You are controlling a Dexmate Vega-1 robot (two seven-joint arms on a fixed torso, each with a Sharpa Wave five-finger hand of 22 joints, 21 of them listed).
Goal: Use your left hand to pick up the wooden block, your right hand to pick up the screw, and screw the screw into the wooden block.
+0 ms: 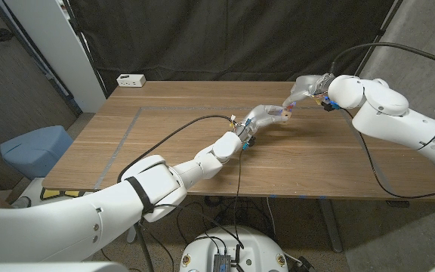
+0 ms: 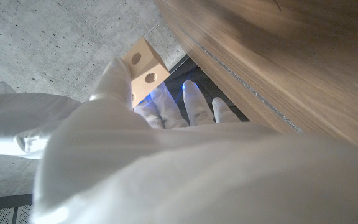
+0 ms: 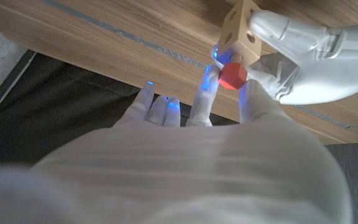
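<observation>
Right wrist view: left hand (image 3: 303, 56) holds the pale wooden block with holes (image 3: 241, 28) — right hand (image 3: 229, 99) pinches the red-headed screw (image 3: 232, 74), partly inserted; tightening remains.

No legible text, label, brand, number or sign found on any surface. The white box (image 1: 131, 79) on the worktop (image 1: 165, 151) carries no readable marking.

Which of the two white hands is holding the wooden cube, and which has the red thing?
The left hand grips the wooden block. The right hand pinches the red-headed screw at the block's face.
</observation>
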